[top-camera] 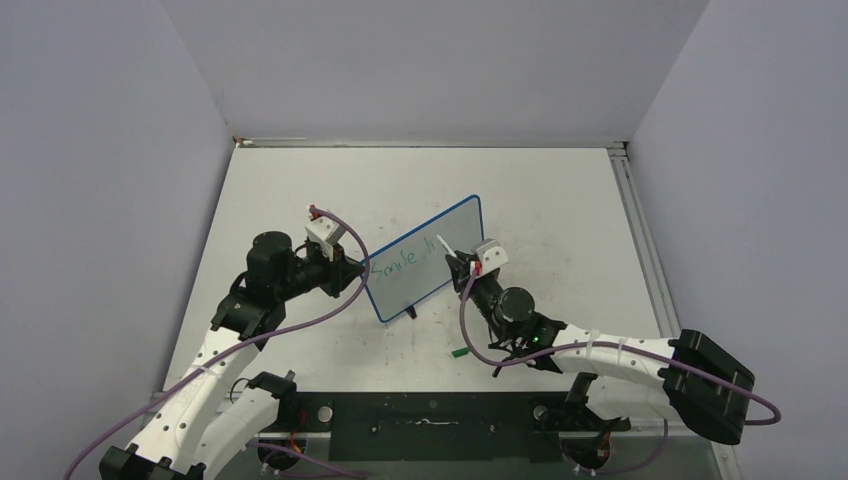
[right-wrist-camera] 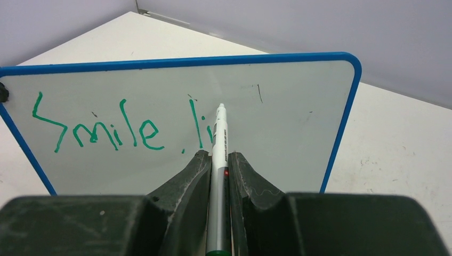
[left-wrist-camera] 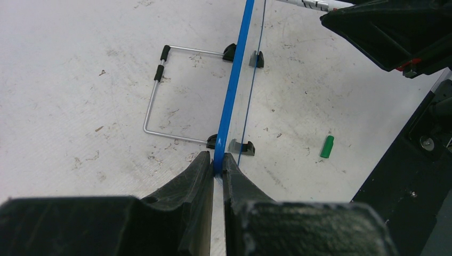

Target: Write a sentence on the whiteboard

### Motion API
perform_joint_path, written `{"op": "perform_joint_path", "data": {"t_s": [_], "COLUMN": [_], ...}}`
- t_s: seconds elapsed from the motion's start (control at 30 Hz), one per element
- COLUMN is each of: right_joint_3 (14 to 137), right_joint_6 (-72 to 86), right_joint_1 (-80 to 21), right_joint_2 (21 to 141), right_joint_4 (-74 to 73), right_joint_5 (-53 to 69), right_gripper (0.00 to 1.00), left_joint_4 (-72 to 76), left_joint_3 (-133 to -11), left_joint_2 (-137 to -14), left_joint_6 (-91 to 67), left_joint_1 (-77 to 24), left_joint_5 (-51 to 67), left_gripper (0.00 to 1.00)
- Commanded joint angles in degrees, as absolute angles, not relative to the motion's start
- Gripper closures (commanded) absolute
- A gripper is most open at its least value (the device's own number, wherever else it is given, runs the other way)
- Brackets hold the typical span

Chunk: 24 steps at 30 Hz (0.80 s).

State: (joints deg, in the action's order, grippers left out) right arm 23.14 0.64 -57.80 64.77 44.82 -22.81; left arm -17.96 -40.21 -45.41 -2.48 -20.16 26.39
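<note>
The whiteboard (top-camera: 420, 260), white with a thin blue frame, stands tilted on its wire stand (left-wrist-camera: 160, 85) mid-table. Green handwriting (right-wrist-camera: 96, 130) on it reads "Smile," and then "li". My left gripper (top-camera: 358, 270) is shut on the board's left blue edge (left-wrist-camera: 230, 96). My right gripper (top-camera: 462, 265) is shut on a grey marker (right-wrist-camera: 219, 160) with a green end. The marker's tip (right-wrist-camera: 220, 108) is at the board face just right of the last letters. The board also fills the right wrist view (right-wrist-camera: 288, 122).
A green marker cap (top-camera: 459, 352) lies on the table in front of the board, also in the left wrist view (left-wrist-camera: 327, 146). Grey walls enclose the table on three sides. The arms' black base plate (top-camera: 430, 425) lies at the near edge.
</note>
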Motion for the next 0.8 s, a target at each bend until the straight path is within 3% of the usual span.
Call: {"op": "perform_joint_path", "data": {"t_s": [0.0, 0.77], "right_joint_3": [25.41, 25.40], "right_joint_6": [0.44, -0.76], "right_joint_1": [-57.09, -56.75], "right_joint_2": [65.87, 67.36], "right_joint_4": [47.45, 47.36], "right_joint_5": [-23.33, -19.89], "right_gripper": [0.95, 0.95], "left_joint_4": [-20.12, -20.04], "left_joint_3": [-40.69, -40.78], "left_joint_2": [-45.70, -45.86], "left_joint_6": [-2.59, -2.46], "left_joint_1": [-20.39, -20.39], "left_joint_5": [27.16, 27.34], "left_gripper": [1.00, 1.00]}}
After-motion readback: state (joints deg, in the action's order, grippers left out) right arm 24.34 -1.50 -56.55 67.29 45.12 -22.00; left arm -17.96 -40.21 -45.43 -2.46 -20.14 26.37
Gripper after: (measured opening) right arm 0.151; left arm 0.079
